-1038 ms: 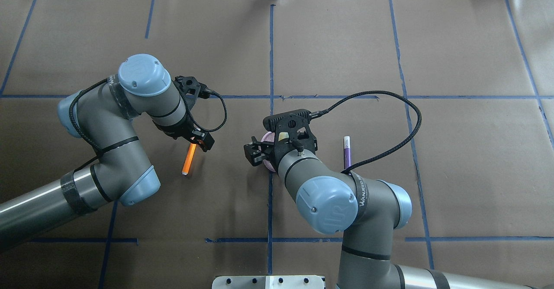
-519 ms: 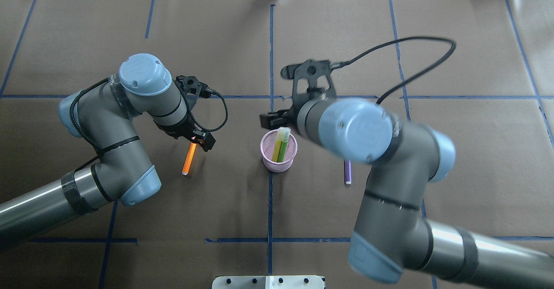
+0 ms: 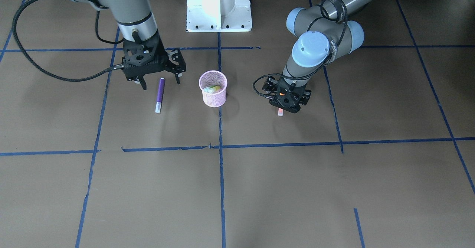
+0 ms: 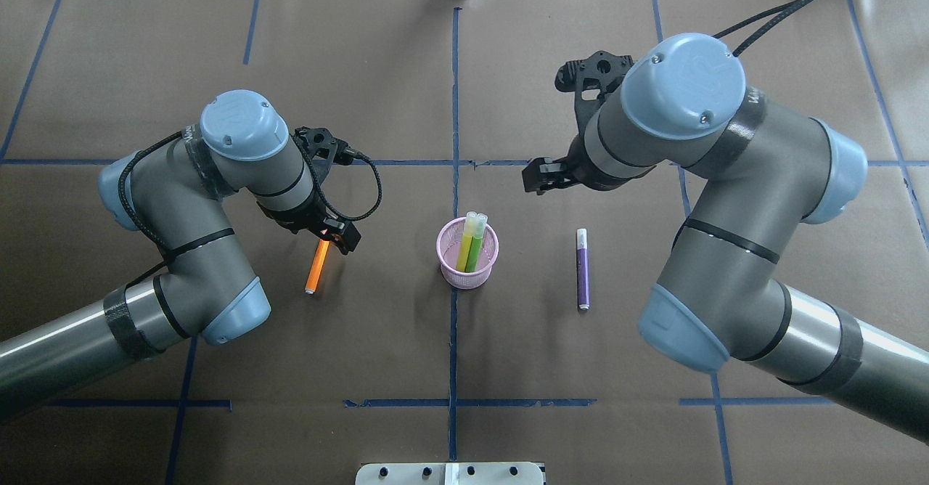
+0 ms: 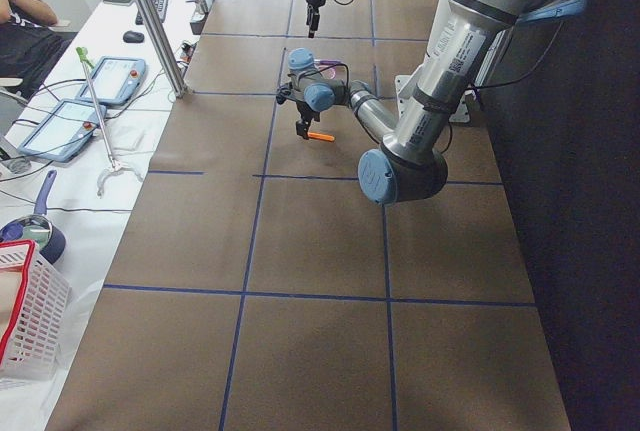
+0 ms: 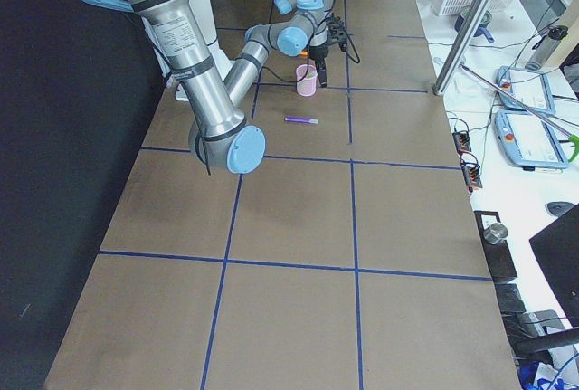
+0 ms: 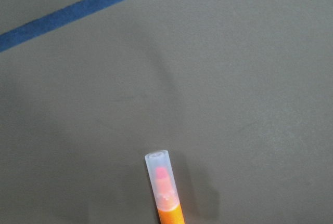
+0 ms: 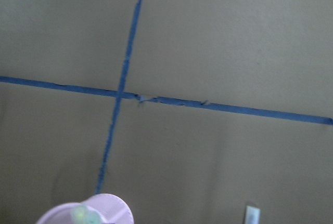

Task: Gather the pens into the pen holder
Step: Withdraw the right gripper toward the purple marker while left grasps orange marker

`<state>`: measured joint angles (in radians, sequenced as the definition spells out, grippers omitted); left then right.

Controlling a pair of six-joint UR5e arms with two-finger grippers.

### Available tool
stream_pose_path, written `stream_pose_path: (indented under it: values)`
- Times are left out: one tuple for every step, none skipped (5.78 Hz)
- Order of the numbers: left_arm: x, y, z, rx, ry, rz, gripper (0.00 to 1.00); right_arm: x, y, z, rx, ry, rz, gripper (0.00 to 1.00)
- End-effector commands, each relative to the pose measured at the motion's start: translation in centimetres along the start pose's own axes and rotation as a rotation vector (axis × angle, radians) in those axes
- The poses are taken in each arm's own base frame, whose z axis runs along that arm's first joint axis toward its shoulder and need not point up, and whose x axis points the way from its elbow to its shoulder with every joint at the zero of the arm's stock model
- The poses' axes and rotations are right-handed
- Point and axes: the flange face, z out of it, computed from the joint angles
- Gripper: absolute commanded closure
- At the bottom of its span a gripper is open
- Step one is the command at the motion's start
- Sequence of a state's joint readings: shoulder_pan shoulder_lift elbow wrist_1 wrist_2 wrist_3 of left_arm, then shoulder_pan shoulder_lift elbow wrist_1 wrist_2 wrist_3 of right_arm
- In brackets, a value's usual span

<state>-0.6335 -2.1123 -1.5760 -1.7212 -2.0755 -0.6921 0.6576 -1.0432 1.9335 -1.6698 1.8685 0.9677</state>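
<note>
The pink mesh pen holder (image 4: 467,258) stands at the table's middle, also in the front view (image 3: 213,89). A yellow pen (image 4: 463,247) and a green pen (image 4: 475,245) stand in it. The purple pen (image 4: 582,271) lies right of it, but left in the front view (image 3: 159,94). My right gripper (image 3: 160,82) is open and empty, hovering near that pen's far end. The orange pen (image 4: 316,267) lies left of the holder. My left gripper (image 4: 335,234) is low over its far end. It is open. The left wrist view shows only the pen's cap (image 7: 162,182).
The table is brown paper with a blue tape grid (image 4: 454,93). The robot's white base (image 3: 219,6) stands at the near edge. Operator desks with tablets (image 6: 529,141) line the far side. The right wrist view shows the holder's rim (image 8: 88,214) at the bottom.
My right gripper left the holder, where a pen now stands beside the other, and swung up and to the right toward the purple pen. The left arm has not moved.
</note>
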Motion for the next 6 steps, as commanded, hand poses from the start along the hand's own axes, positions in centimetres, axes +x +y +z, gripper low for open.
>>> stream_pose_path:
  values:
    - [-0.3,0.1,0.3,-0.006,-0.005,-0.004,0.18,1.7,0.2,0.8,-0.023,0.022,-0.009,0.00]
    - [-0.4,0.1,0.5,-0.007,-0.008,-0.005,0.26,2.0,-0.1,0.7,-0.022,0.025,-0.003,0.00]
    - [-0.4,0.2,0.6,-0.009,-0.008,-0.005,0.27,3.0,-0.9,0.1,-0.036,0.014,0.012,0.00]
    - [-0.3,0.1,0.6,-0.006,-0.010,-0.006,0.43,3.5,-1.4,-0.5,-0.047,-0.005,0.022,0.00]
    - [-0.4,0.3,0.8,-0.008,-0.013,-0.008,0.51,3.6,-1.5,-0.5,-0.045,-0.004,0.025,0.00]
    - [-0.5,0.3,0.8,-0.009,-0.014,-0.009,0.51,3.7,-1.8,-0.9,-0.040,-0.007,0.026,0.00]
